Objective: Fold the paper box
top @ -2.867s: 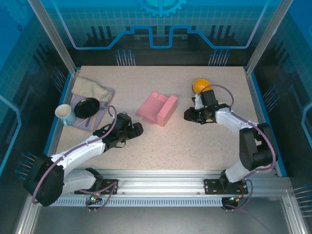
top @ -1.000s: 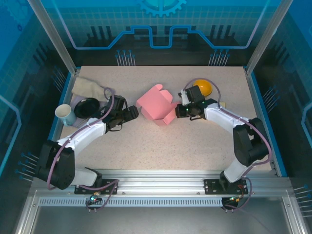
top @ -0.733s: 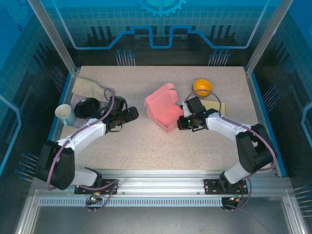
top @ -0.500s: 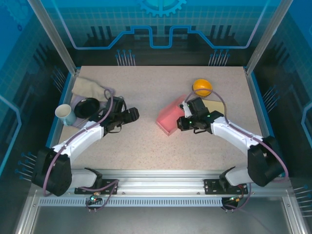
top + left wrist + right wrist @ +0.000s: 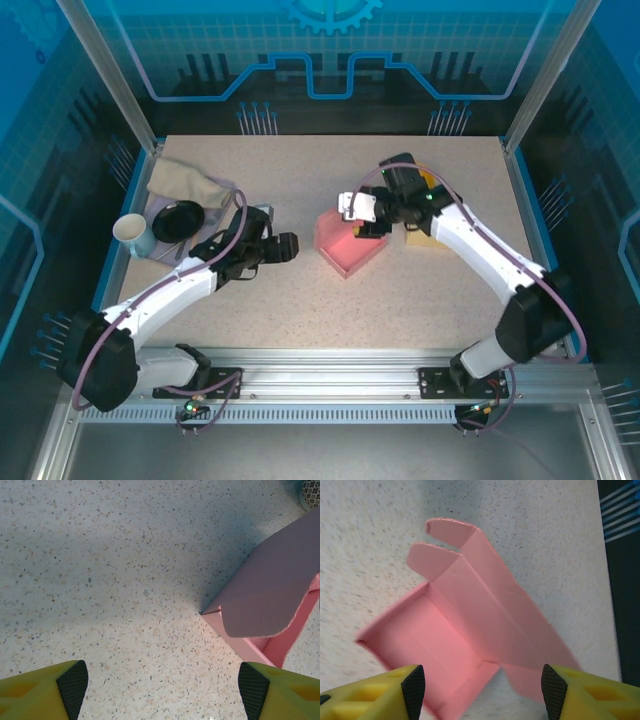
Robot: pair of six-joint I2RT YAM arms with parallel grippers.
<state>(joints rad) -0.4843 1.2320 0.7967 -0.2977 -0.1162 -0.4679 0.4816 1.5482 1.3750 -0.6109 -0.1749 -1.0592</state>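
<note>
Top external: box (image 5: pixel 348 243) mid-table, tray formed, lid not closed. Right gripper (image 5: pixel 365 222) over its far edge, jaws spread, empty. Left gripper (image 5: pixel 288 246) near its left corner, spread wide, empty. Mid-fold, probably. Next: brace tray, swing lid over, tuck tabs (image 5: pixel 440 545).

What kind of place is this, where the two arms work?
Probably a laboratory robot cell: blue panels wall in the speckled table, an aluminium rail carries the arm bases, and the pink paper box and cup look like practice props.
</note>
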